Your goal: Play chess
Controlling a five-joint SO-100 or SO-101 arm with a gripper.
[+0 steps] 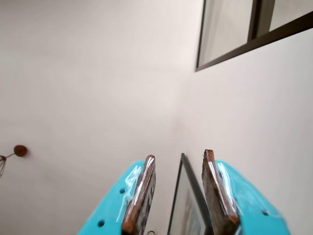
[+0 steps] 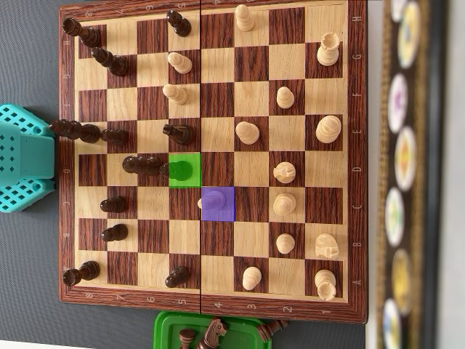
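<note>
The gripper has its two turquoise fingers apart, with a clear gap between the brown pads, and nothing sits between them. In the wrist view it points up at a pale wall and a dark-framed window; a dark frame edge shows through the gap. In the overhead view only a turquoise part of the arm is seen, at the left edge beside the board.

The chessboard lies flat on a grey surface, and it fills most of the height of the overhead view. I count about thirteen dark pieces, mostly on the left half, and about fifteen light pieces, mostly on the right half; some lean over each other, so the count is not sure. One square is marked green with a dark piece on it, and one square is marked purple, diagonally just beside it. A green tray below the board holds about three dark pieces. A blurred strip with round shapes runs down the right side.
</note>
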